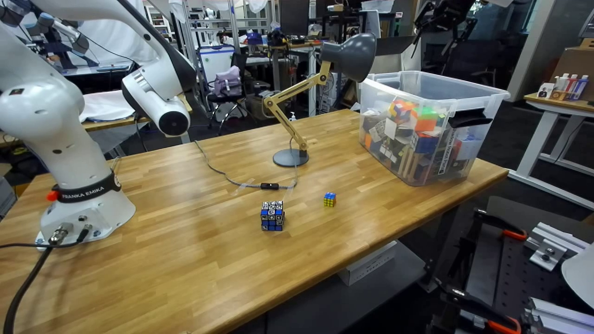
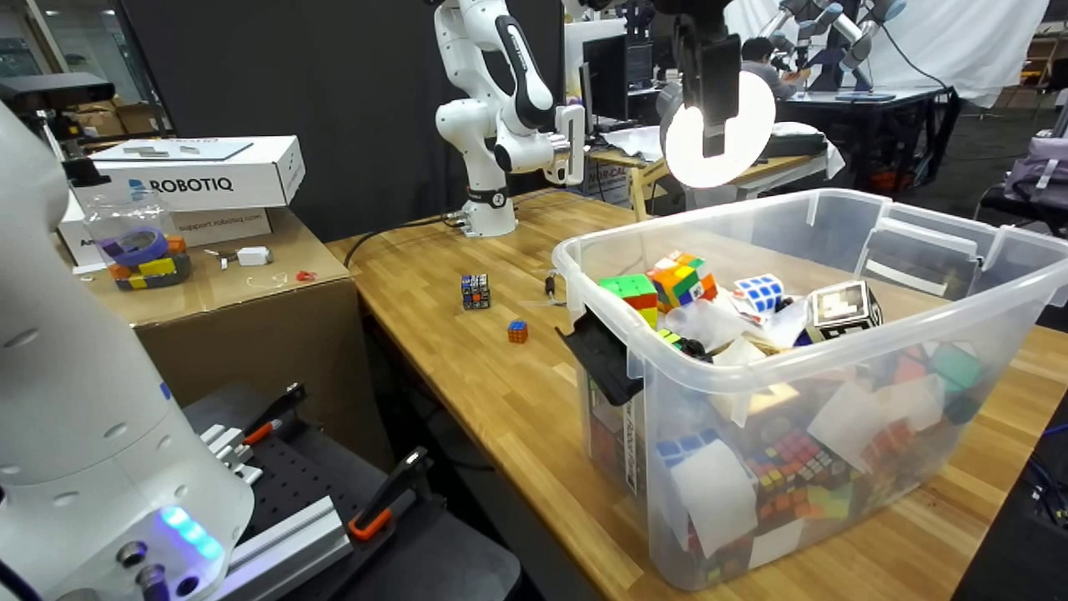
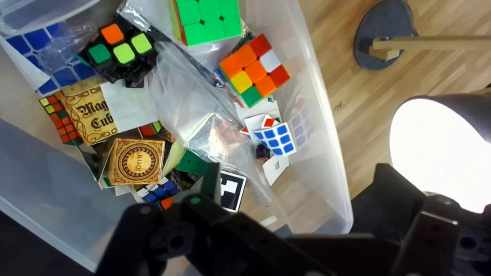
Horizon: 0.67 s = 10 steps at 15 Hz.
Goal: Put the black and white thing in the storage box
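The black and white thing, a cube with white markings and white edges, lies among the items inside the storage box. It shows in an exterior view (image 2: pixel 843 309) and in the wrist view (image 3: pixel 233 191), partly covered there by a finger. The storage box, a large clear bin, stands on the table in both exterior views (image 1: pixel 457 103) (image 2: pixel 726 376); its rim shows in the wrist view (image 3: pixel 337 153). My gripper is above the box in both exterior views (image 1: pixel 441 37) (image 2: pixel 713 125). In the wrist view my gripper (image 3: pixel 299 172) has its fingers wide apart, with nothing between them.
A desk lamp (image 1: pixel 350 55) stands beside the box, its lit head (image 2: pixel 709 125) close to my gripper. A blue and black patterned cube (image 1: pixel 272 215) and a tiny blue and yellow cube (image 1: pixel 330 199) sit on the table. Another white arm (image 1: pixel 69 139) is mounted at the table's far end.
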Motion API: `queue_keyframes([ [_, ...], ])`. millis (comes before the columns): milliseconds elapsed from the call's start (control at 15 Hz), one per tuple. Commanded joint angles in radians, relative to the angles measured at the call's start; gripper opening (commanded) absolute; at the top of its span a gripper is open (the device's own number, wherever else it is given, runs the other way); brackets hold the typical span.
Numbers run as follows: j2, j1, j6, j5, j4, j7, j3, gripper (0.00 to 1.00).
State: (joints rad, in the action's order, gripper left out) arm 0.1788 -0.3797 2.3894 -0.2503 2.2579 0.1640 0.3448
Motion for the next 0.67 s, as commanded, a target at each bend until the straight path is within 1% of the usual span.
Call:
queue_keyframes([
  [0,0.128,0.016,-0.02,0.051,0.104,-0.074,-0.003,1.0],
  [200,0.206,0.021,-0.033,0.096,0.161,-0.105,-0.011,1.0],
  [333,0.241,0.021,-0.05,0.112,0.179,-0.111,-0.012,1.0],
  [467,0.282,0.023,-0.088,0.115,0.188,-0.128,-0.007,1.0],
  [600,0.329,0.027,-0.155,0.118,0.192,-0.164,-0.003,1.0],
])
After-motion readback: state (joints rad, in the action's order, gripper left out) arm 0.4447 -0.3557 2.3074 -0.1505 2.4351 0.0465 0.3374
